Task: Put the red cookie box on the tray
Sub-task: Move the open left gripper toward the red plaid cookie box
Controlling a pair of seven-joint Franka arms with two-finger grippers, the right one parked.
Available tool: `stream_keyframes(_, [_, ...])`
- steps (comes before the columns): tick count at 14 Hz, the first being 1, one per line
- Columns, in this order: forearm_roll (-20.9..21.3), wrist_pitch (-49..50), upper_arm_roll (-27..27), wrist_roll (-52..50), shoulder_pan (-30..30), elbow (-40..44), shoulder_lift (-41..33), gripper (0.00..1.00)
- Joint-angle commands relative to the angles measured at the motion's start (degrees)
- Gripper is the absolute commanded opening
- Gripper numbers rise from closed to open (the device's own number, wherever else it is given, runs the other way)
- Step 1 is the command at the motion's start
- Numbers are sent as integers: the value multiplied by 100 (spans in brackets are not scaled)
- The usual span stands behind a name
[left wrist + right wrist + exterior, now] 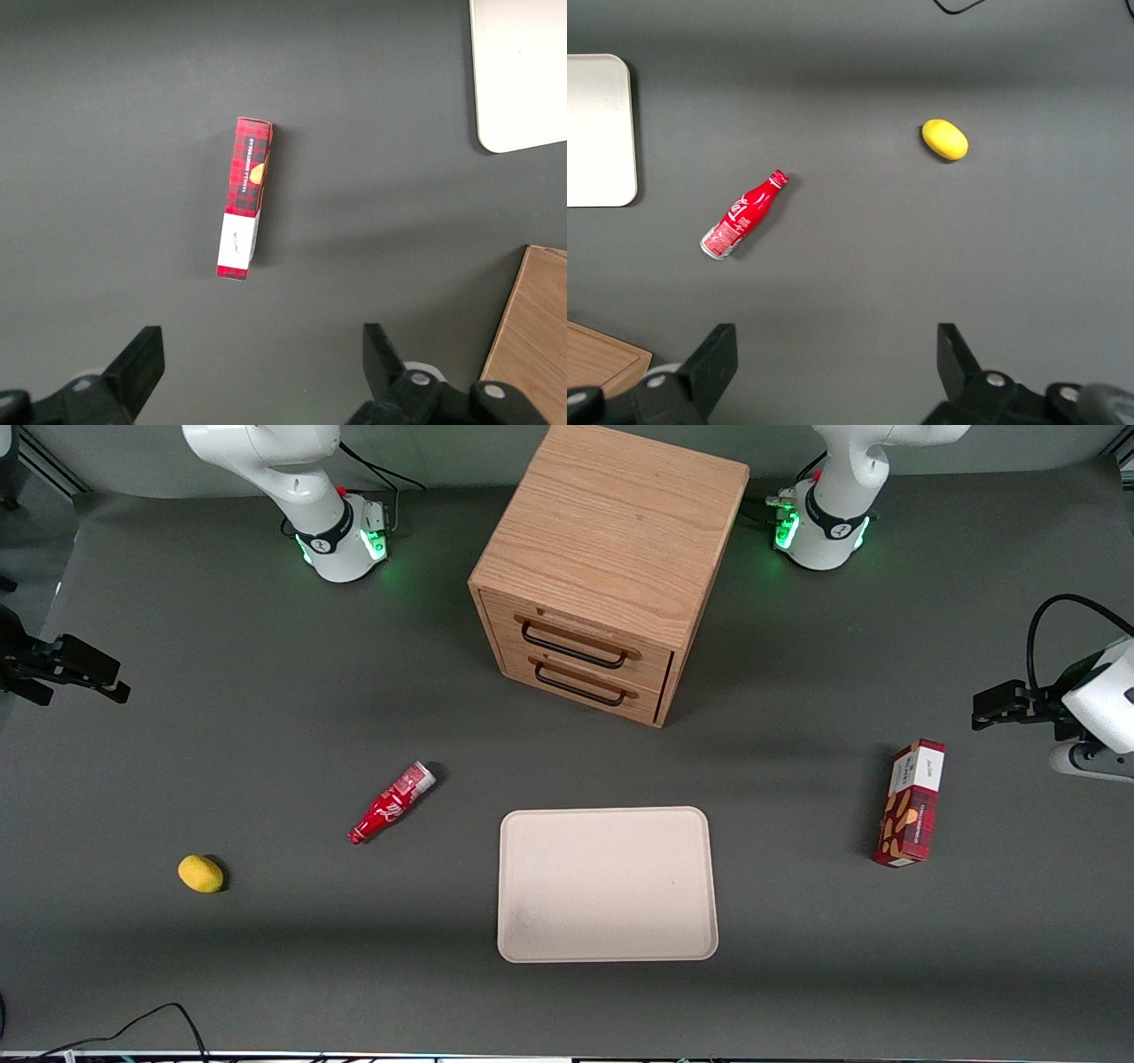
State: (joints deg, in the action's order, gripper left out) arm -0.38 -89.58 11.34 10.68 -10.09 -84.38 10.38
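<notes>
Stage: approach, by the look of it; nothing lifted yet. Red cookie box (911, 803) lies flat on the dark grey tabletop (266, 691) toward the working arm's end, white end panel pointing away from the front camera. Tray (608, 883) sits well apart from it, near the middle of the tabletop and close to the front camera, nothing on it.

Hand (261, 367): held above the tabletop at the working arm's end, farther from the front camera than the box. Fingers (140, 361) spread wide, holding and touching nothing. In the wrist view the box shows between the lines of the two fingers, its long side running with the view, so the spread fingers already stand either side of its narrow width.

Next move, as a judgement: advance over the box, descend, then pinch across the slim sides near mid-length, since an end grip would probably let the long carton tip. Carry sideways to the tray after that.

Other items: wooden two-drawer cabinet (602, 571); small red bottle (391, 803), lying on its side; lemon (200, 873).
</notes>
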Motion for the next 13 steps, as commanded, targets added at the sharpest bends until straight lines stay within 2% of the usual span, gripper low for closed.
stream_keyframes(1, [91, 230, -9, -84, -19, 141, -1, 100])
stream_keyframes(7, [99, 432, -18, 21, 7, 71, 69, 100])
stream_keyframes(13, [178, -593, -9, 74, -19, -1473, -88, 100])
